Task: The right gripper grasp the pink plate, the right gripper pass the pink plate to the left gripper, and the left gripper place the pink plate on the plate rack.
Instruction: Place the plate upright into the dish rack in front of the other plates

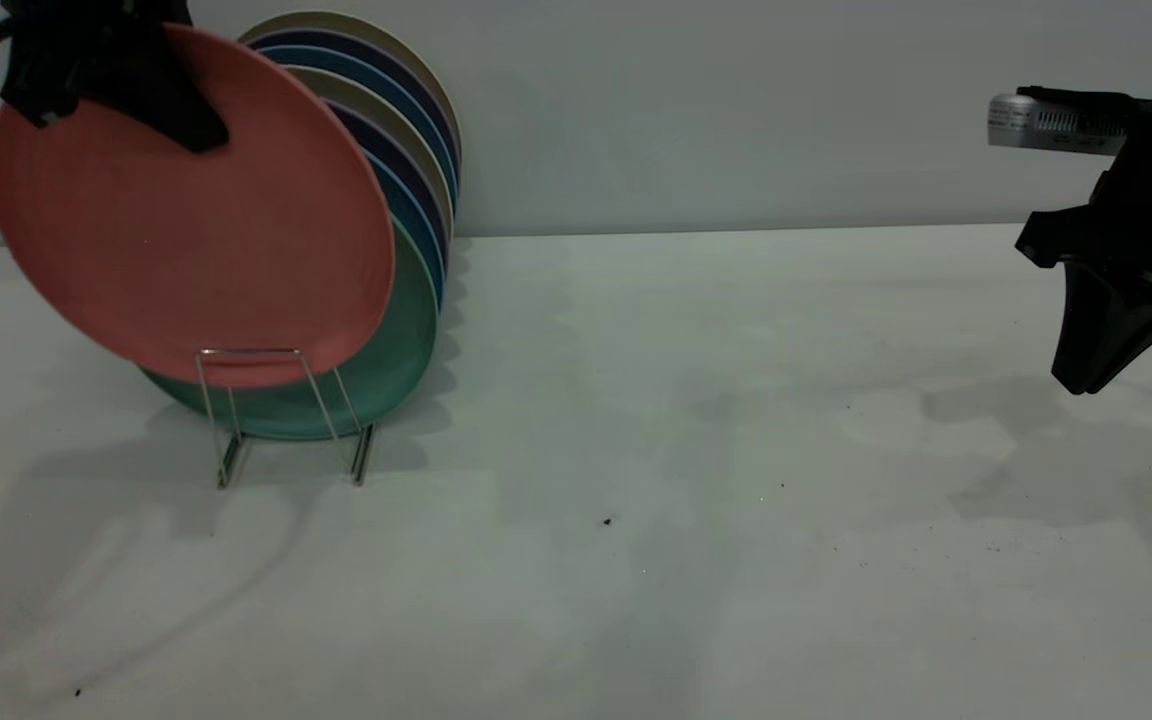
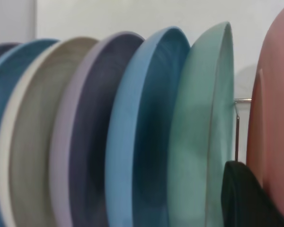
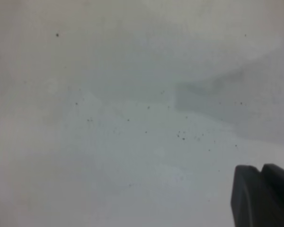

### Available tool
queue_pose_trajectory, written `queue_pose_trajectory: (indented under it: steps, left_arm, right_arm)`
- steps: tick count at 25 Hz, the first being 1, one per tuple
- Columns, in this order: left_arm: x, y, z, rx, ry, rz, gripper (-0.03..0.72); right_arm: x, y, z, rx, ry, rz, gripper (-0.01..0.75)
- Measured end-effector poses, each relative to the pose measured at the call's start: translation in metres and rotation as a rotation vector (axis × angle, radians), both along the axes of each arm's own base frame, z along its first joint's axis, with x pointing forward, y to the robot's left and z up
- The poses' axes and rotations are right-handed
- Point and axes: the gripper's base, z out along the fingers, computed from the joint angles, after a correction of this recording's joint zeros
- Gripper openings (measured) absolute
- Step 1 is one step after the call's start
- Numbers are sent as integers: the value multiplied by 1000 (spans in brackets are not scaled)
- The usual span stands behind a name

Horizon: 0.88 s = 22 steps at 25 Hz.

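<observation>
Left gripper (image 1: 191,125): high at far left, pinching the pink plate (image 1: 186,215) by its upper rim. Pink plate: upright, tilted, its lower edge at the nearest loop of the plate rack (image 1: 281,415), just in front of the teal plate (image 1: 406,340). Right gripper (image 1: 1096,370): far right, above the table (image 1: 686,500), fingers pressed together, holding nothing.

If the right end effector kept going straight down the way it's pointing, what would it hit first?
Most likely the bare table. The right end effector hangs with its fingers pointing down, holding nothing, and its wrist view shows only tabletop ahead. The plate rack stands far off to the side.
</observation>
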Motion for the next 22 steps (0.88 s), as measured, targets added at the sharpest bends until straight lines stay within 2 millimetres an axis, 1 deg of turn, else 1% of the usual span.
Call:
queue_pose_trajectory:
  steps: [5,11,13,16,18,22]
  left_arm:
    - [-4,3,-10,33,92,17,131]
    - [-5,5,-12,55,120,43,172]
    - [-6,6,-12,61,131,42,203]
    - [-7,6,-12,63,138,44,270]
    - [-8,6,-12,65,146,43,330]
    - [-8,6,-12,63,158,50,427]
  right_arm:
    - [0,0,0,0,0,0,11]
    - [0,0,0,-1,0,0,11]
    - [0,0,0,-1,0,0,11]
    - [0,0,0,-1,0,0,11]
    - [0,0,0,-1,0,0,11]
    - [0,0,0,-1,0,0,11]
